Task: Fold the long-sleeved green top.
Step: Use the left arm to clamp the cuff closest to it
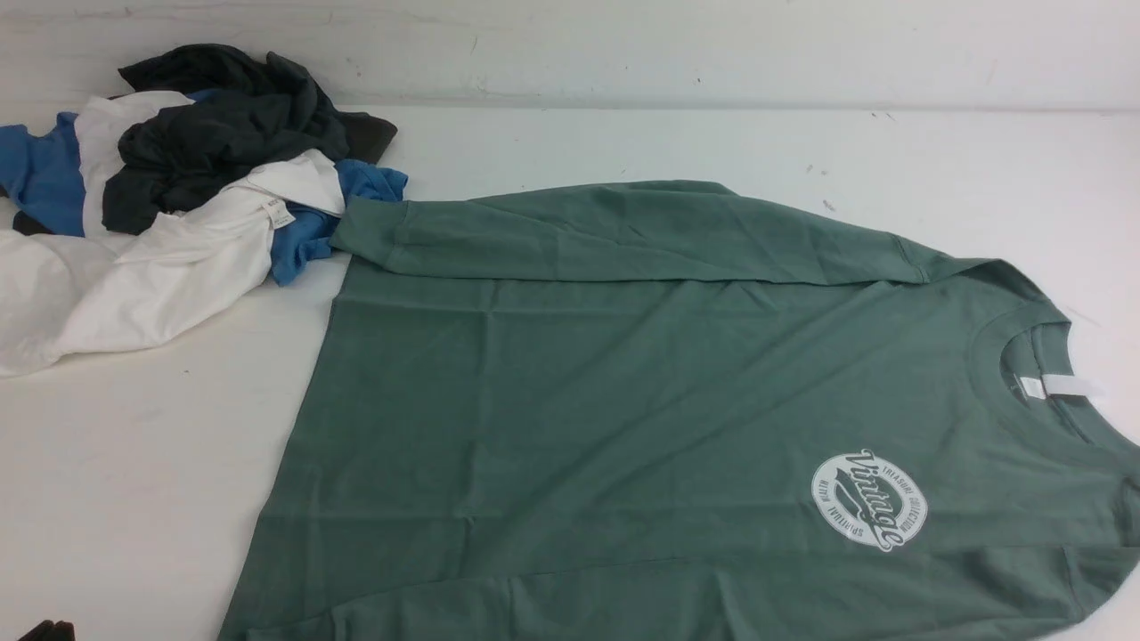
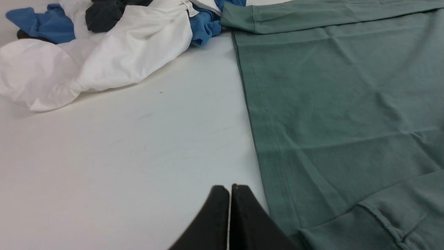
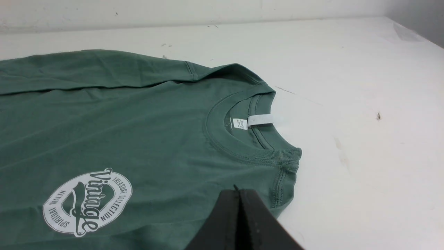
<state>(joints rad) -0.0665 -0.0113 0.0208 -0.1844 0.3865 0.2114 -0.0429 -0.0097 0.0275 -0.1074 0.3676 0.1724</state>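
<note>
Sage cotton, softly creased: the green long-sleeved top [image 1: 623,374] lies flat; left gripper [image 2: 230,188] and right gripper [image 3: 238,191], black wedges, are pinched together, empty.

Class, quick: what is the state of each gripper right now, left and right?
Left gripper: closed, holding nothing.
Right gripper: closed, no cloth seen in it, over the green long-sleeved top.

We count one green long-sleeved top [image 1: 623,383], with one round logo [image 1: 868,500] and two neck tags [image 1: 1033,387]. We also count at least one white garment [image 1: 169,267], one blue garment [image 1: 40,178] and one dark garment [image 1: 223,133]; exact tally unclear. Two grippers: left gripper [image 2: 229,188], right gripper [image 3: 238,191]
</note>
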